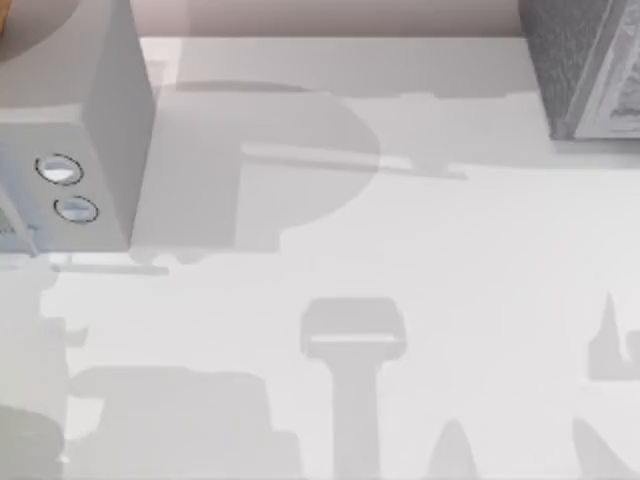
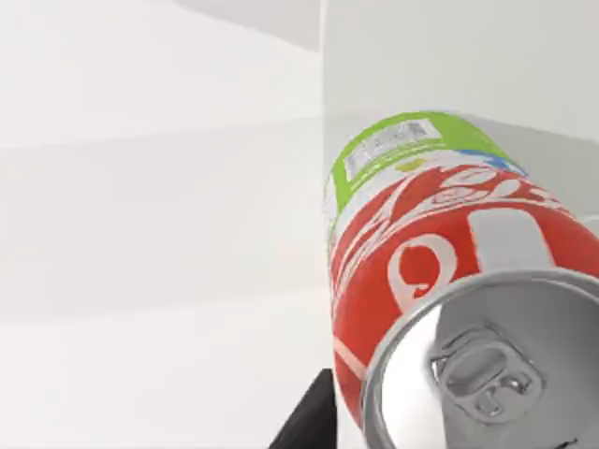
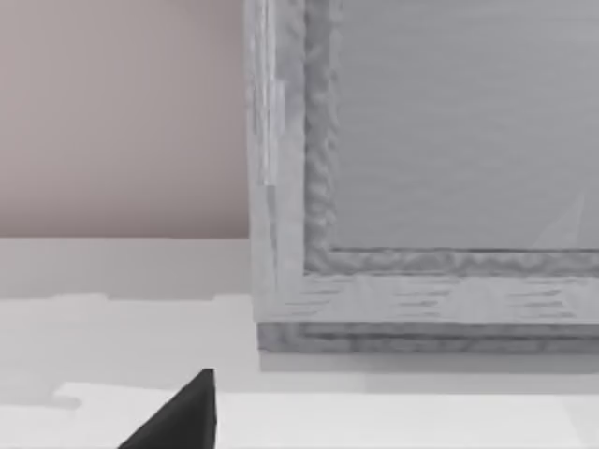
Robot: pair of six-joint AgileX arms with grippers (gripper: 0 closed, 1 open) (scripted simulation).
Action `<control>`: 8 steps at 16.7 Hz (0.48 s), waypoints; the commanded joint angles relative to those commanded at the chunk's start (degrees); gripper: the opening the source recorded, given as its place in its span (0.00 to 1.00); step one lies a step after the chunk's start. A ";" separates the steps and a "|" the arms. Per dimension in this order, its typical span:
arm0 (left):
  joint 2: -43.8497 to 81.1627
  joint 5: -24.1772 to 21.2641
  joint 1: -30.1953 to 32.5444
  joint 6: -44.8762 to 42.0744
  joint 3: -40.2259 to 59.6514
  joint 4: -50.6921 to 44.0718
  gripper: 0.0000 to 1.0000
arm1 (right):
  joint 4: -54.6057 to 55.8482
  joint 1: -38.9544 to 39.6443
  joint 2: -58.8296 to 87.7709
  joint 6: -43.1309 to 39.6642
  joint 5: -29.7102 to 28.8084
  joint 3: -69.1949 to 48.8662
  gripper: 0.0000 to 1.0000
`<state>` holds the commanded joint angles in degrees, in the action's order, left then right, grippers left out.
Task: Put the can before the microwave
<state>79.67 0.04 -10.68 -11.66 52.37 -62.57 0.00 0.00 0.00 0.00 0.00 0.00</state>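
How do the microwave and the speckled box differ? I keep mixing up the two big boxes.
The microwave is smooth pale grey; the box is dark grey and speckled. The microwave's front carries two round dials; the box shows a white panel instead. The microwave sits at the table's left, the box at its right. Both are boxy and stand toward the table's far edge.

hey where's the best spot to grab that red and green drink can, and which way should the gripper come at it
Grip the can across its round side wall, about mid-height on the red part, coming in from the side. The silver top with its pull tab offers no hold for two fingers, while the straight cylindrical wall probably does. In the left wrist view it sits close under the camera, near the microwave.
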 joint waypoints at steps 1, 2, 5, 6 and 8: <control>0.00 0.00 0.00 0.00 0.00 0.00 0.83 | 0.00 0.00 0.00 0.00 0.00 0.00 1.00; 0.00 0.00 0.00 0.00 0.00 0.00 0.90 | 0.00 0.00 0.00 0.00 0.00 0.00 1.00; 0.00 0.00 0.00 0.00 0.00 0.00 1.00 | 0.00 0.00 0.00 0.00 0.00 0.00 1.00; 0.00 0.00 0.00 0.00 0.00 0.00 1.00 | 0.00 0.00 0.00 0.00 0.00 0.00 1.00; 0.00 0.00 0.00 0.00 0.00 0.00 1.00 | 0.00 0.00 0.00 0.00 0.00 0.00 1.00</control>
<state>79.67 0.04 -10.68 -11.66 52.37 -62.57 0.00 0.00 0.00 0.00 0.00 0.00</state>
